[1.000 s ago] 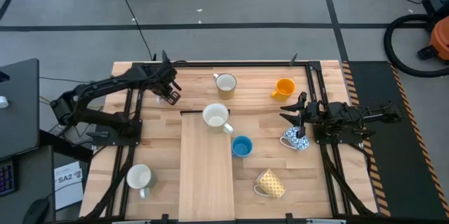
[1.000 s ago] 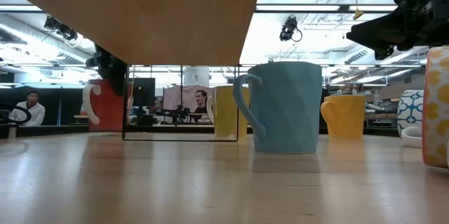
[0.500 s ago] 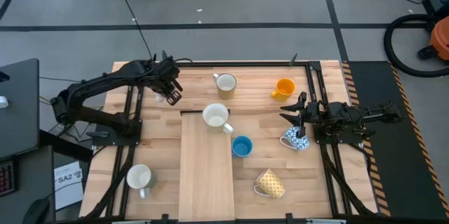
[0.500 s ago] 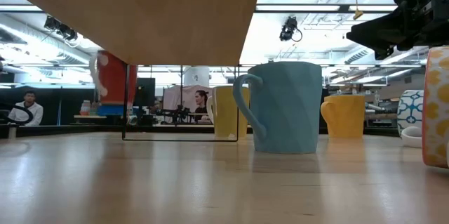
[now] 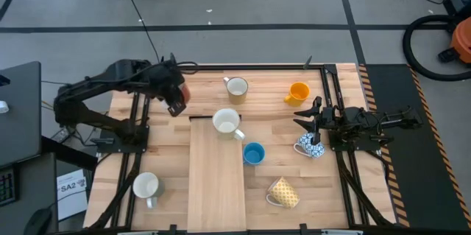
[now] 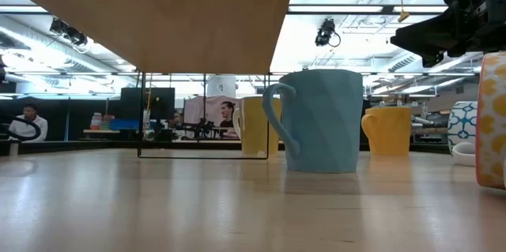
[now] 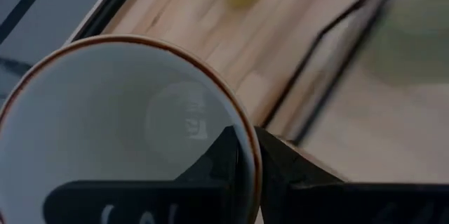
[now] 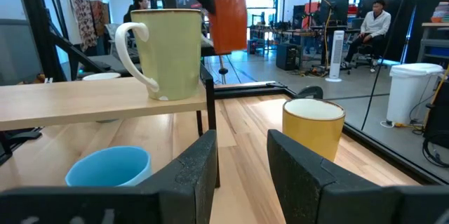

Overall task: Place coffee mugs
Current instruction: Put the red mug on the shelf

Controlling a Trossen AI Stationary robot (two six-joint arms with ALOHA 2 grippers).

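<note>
Now my left gripper [image 5: 175, 95] is clenched on the rim of a red mug [image 7: 126, 133], held in the air over the table's [image 5: 169, 154] ten o'clock area. At its three o'clock stand a cream mug [image 5: 236, 88] and an orange mug [image 5: 298, 92]. My right gripper [image 5: 309, 117] waits half parted at the table's three o'clock, grasping nothing, beside the patterned mug [image 5: 310, 146].

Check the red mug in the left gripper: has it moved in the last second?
Yes. The red mug, pinched at its rim by the left gripper, has risen: in the low view it climbed past the shelf edge and out of sight.
</note>
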